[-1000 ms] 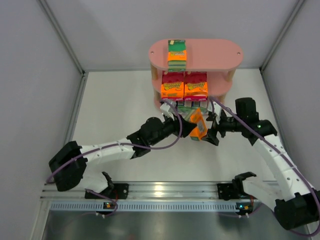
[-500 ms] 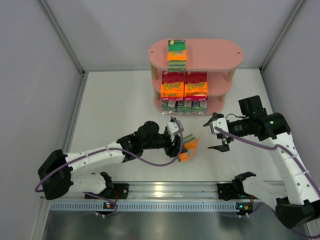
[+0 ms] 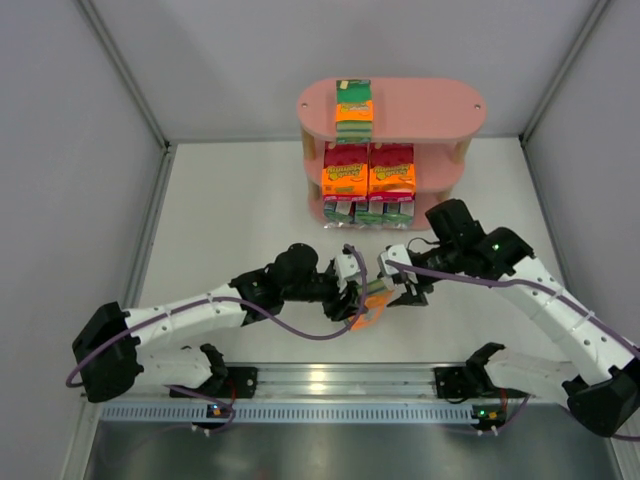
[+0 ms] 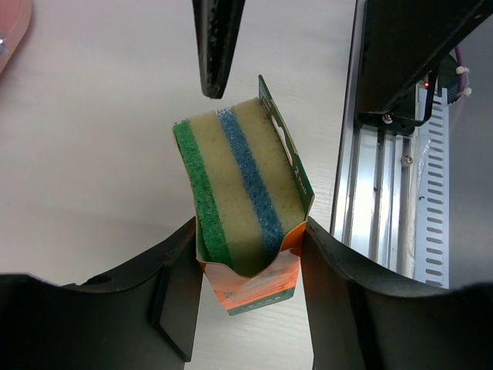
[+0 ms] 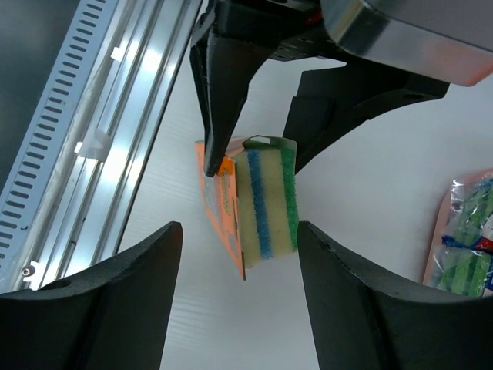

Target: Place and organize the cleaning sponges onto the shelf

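Left claw [image 4: 248,225] is clamping the sponge pack [image 4: 240,196]; right claw [image 5: 239,228] is gaping just beside it. A mistimed release would risk a drop.

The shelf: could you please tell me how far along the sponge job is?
Done: the shelf holds one green pack on top, two orange packs on the middle board and a row of wrapped packs below. In hand: the left pincer clamps an orange-sleeved pack over the table, with the right pincer open around it. Left: shelve that pack; no other loose pack shows.
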Robot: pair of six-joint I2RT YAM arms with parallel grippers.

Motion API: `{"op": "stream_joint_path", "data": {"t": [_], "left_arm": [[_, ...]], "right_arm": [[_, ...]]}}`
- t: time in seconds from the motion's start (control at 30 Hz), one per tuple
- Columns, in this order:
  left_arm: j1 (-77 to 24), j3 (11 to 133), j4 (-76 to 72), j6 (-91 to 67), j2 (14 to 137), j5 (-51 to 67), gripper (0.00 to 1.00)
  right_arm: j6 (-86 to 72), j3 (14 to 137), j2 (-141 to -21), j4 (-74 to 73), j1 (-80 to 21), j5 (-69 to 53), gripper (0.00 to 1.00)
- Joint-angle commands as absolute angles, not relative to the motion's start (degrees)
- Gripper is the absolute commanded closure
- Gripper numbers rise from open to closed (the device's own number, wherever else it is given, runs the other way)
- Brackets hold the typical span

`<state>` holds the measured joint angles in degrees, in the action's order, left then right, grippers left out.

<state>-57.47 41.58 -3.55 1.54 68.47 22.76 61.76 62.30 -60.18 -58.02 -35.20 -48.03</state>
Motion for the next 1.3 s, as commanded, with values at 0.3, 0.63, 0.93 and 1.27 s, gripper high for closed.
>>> {"op": "stream_joint_path", "data": {"t": [0.3, 0.63, 0.93, 1.27], "left_arm": [[-57.6, 42.5, -4.5, 2.0, 64.3, 23.7, 0.68], [-57.7, 41.5, -4.4, 1.4, 63.6, 21.1, 0.67], [-57.6, 38.7, -4.5, -2.0, 59.4, 13.1, 0.34], [-57.5, 36.0, -0.2, -3.2, 43.3, 5.0, 0.02]], "right_arm": [[58.8, 62.1, -63.8, -51.9, -39.9, -43.9, 0.57], [59.2, 62.2, -63.9, -53.7, -40.4, -44.7, 1.00], [59.8, 62.8, -62.0, -55.5, -40.3, -44.2, 1.00], [56.2, 65.2, -58.7, -53.9, -38.5, -37.3, 1.00]]}}
